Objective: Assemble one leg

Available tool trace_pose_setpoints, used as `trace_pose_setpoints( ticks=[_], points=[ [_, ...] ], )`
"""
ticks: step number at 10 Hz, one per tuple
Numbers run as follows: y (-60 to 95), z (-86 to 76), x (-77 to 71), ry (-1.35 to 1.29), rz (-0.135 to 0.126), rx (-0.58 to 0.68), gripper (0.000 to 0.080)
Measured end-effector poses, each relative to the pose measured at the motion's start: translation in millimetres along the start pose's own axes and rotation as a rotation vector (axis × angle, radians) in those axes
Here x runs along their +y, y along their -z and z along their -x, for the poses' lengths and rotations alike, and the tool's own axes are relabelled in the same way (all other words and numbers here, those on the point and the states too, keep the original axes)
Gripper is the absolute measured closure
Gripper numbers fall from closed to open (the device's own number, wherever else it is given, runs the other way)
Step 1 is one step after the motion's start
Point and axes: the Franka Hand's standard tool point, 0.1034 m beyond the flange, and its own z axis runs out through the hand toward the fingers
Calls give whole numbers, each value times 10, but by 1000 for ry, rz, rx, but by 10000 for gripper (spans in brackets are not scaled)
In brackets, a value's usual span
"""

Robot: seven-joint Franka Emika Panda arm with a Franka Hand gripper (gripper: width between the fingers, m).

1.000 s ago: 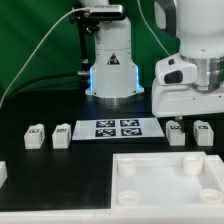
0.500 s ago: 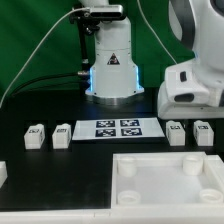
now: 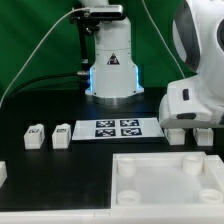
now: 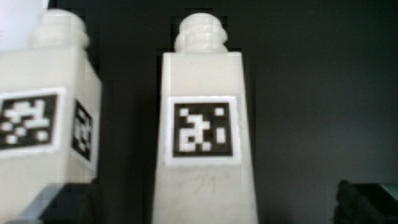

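Two white legs with black-and-white tags fill the wrist view: one in the middle [image 4: 210, 120] and a second beside it [image 4: 45, 110]. My gripper [image 4: 214, 205] is open. Its dark fingertips [image 4: 370, 200] stand on either side of the middle leg with a gap on each side. In the exterior view the gripper [image 3: 188, 125] is low over the two legs on the exterior view's right. Only their lower ends [image 3: 176, 138] [image 3: 204, 138] show under the hand. Two more legs [image 3: 36, 135] [image 3: 62, 134] lie flat at the exterior view's left.
The marker board [image 3: 118, 128] lies between the two pairs of legs. A large white square panel with corner holes [image 3: 165, 178] lies at the front. The robot's base [image 3: 112, 60] stands behind the marker board. A small white piece [image 3: 3, 172] sits at the left edge.
The arm has come down and toward the exterior view's right, so the hand now covers the tops of the two right legs. Nothing else has moved.
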Motion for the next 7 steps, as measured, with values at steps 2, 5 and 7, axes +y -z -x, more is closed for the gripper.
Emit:
trace_pose_setpoints(
  ticks=[2, 5, 7],
  points=[
    [-86, 17, -58, -1, 12, -5, 150],
    [-126, 15, -37, -3, 12, -5, 150],
    [-126, 15, -37, -3, 12, -5, 180]
  ],
)
